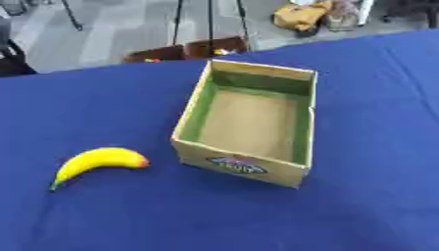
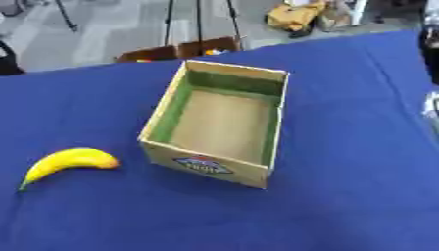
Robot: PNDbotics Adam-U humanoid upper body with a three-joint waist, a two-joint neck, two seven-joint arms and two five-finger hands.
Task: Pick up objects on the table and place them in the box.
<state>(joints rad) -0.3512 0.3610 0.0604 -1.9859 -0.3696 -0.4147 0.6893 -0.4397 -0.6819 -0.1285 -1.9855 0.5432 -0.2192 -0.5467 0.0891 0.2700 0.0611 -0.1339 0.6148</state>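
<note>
On the left of the blue table [image 1: 111, 215], a banana [image 1: 96, 162], lying flat on the cloth. Long axis running from lower left to upper right, curved with the arch upward toward the far side. Green stem tip pointing to the near left, blunt end with a reddish-brown spot pointing right, toward the box. Skin bright yellow, smooth, unmarked apart from that dark tip.

Just right of the banana, close but apart from it, an open cardboard box [image 1: 243, 168], standing upright and turned slightly askew to the table edge. Inner walls green, floor plain brown, nothing inside. A coloured label on the near outer wall, wording too blurred to read.

At the far right edge of the right eye view, a sliver of something black and silver [image 2: 431, 105], above the table; too little showing to tell whether a hand, or how any fingers stand.
</note>
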